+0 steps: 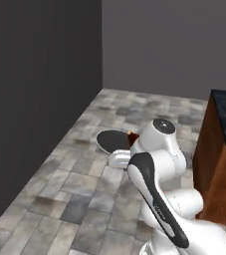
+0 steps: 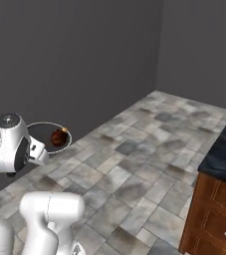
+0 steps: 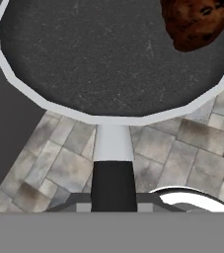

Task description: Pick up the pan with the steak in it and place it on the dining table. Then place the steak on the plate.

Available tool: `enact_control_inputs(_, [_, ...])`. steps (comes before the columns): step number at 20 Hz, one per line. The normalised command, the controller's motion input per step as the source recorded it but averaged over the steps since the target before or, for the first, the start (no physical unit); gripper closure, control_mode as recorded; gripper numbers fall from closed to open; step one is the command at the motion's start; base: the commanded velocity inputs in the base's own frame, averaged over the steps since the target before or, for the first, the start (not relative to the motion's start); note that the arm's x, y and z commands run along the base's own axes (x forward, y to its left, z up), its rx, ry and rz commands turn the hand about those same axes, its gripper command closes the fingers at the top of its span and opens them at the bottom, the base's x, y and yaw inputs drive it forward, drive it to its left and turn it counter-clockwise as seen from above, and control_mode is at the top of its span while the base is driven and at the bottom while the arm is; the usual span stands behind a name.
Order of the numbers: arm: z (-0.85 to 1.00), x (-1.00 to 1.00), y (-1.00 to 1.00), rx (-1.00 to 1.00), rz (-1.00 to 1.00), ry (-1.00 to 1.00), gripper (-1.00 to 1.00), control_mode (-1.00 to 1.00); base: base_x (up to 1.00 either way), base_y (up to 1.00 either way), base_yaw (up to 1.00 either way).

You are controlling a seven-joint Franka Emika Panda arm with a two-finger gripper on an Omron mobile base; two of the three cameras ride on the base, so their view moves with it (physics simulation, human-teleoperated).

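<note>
Broad tiled floor (image 1: 79, 189) open across the middle of both base views, hemmed by dark walls (image 1: 40, 99) at upper left. Kitchen counter (image 2: 219, 199) at the lower right edge of the right base view, black top and brown wood side, well apart from the arm. Pan (image 3: 113, 54) held level above the floor, left of centre in the right base view, pale rim clear of the wall. Gripper (image 3: 112, 200) clamped shut on the pan's black handle (image 3: 112, 183). Steak (image 3: 197, 22) inside the pan, against its rim at upper right of the hand view.
</note>
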Motion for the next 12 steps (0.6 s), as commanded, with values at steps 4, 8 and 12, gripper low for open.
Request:
enact_control_inputs(4, [0.00, 0.00, 0.00, 0.00, 0.00, 0.00, 1.00, 1.00, 0.10, 1.00, -0.12])
enact_control_inputs(8, [0.00, 0.00, 0.00, 0.00, 0.00, 0.00, 1.00, 1.00, 0.07, 0.76, -0.19])
enact_control_inputs(12, [0.00, 0.00, 0.00, 0.00, 0.00, 0.00, 1.00, 1.00, 0.06, 0.29, -0.36])
